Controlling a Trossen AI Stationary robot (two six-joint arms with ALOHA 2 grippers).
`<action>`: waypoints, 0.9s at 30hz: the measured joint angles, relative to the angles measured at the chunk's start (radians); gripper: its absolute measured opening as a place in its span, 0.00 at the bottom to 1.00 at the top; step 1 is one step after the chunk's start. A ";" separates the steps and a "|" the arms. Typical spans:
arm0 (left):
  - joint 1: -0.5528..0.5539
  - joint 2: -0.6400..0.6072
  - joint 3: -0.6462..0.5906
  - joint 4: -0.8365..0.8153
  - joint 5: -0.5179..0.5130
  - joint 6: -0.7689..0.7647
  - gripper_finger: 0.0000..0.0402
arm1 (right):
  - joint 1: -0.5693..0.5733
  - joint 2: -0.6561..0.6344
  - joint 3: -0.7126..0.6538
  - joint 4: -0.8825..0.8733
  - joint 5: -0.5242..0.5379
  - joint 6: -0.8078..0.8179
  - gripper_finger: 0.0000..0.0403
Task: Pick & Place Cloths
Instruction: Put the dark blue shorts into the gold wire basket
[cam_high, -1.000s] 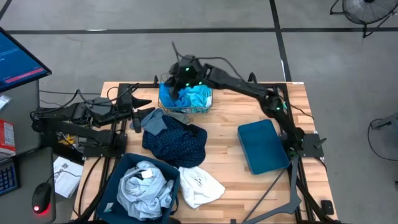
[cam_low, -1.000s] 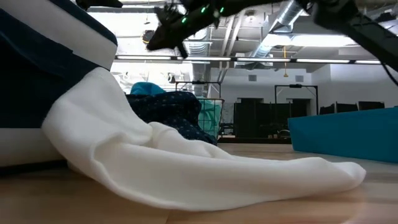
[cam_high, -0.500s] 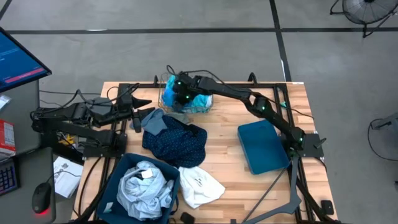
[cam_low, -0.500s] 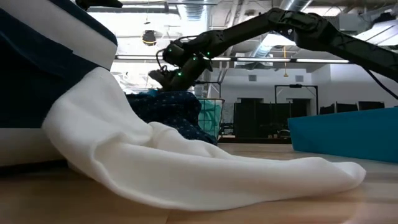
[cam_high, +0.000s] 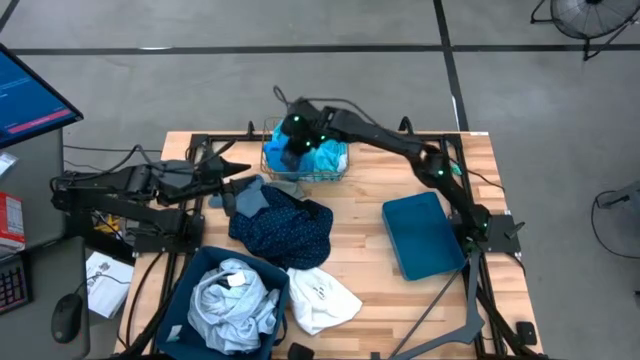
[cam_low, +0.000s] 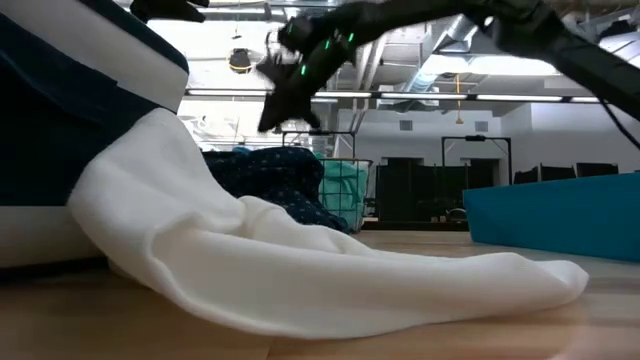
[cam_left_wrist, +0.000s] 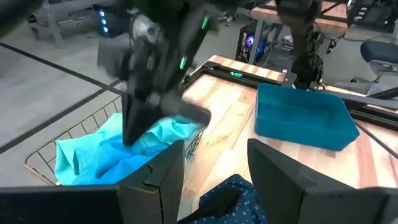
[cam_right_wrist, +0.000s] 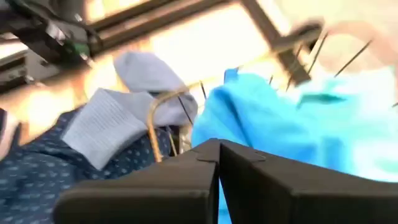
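Above the gold wire basket (cam_high: 304, 165) at the desk's (cam_high: 370, 250) far edge, the right gripper (cam_high: 291, 146) hangs with jaws fully closed, holding nothing. Turquoise and blue cloths (cam_high: 325, 157) lie inside that basket. Left gripper (cam_high: 232, 170): jaws parted, empty, beside the dotted navy cloth (cam_high: 285, 226). A grey cloth (cam_high: 232, 300) fills the near bin (cam_high: 186, 302).
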 joint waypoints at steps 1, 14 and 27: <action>0.000 0.000 0.000 0.000 0.000 0.000 0.39 | 0.002 -0.019 0.000 -0.007 0.009 -0.014 0.01; 0.000 -0.007 0.000 0.000 -0.002 -0.029 0.39 | 0.018 0.074 -0.008 0.230 0.053 -0.049 0.00; 0.000 -0.002 0.000 -0.003 -0.003 -0.029 0.39 | 0.024 0.166 -0.006 0.147 -0.021 -0.009 0.00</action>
